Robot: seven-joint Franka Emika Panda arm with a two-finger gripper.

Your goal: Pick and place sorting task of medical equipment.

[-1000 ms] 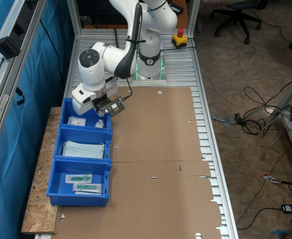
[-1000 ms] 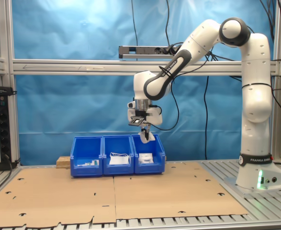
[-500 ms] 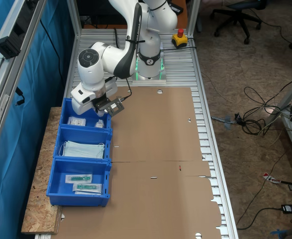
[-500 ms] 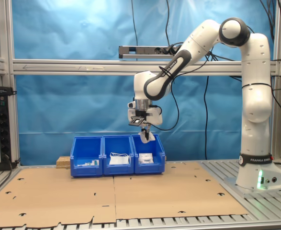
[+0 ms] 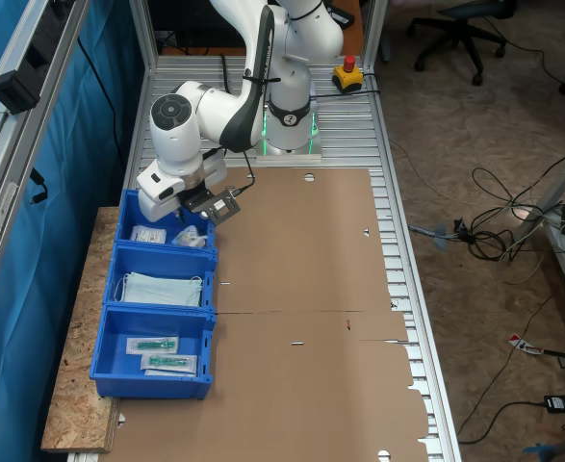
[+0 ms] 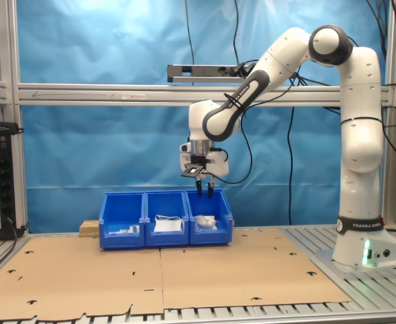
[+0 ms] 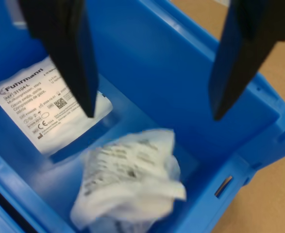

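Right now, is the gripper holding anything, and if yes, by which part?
Nothing is held. The gripper is open above the blue bin, and the crinkled white packet lies loose in the bin below the fingers.

The first exterior view is taken from high above, looking down. The second exterior view is taken level and distant. The blue bins [image 5: 157, 313] [image 6: 165, 219] are shared.
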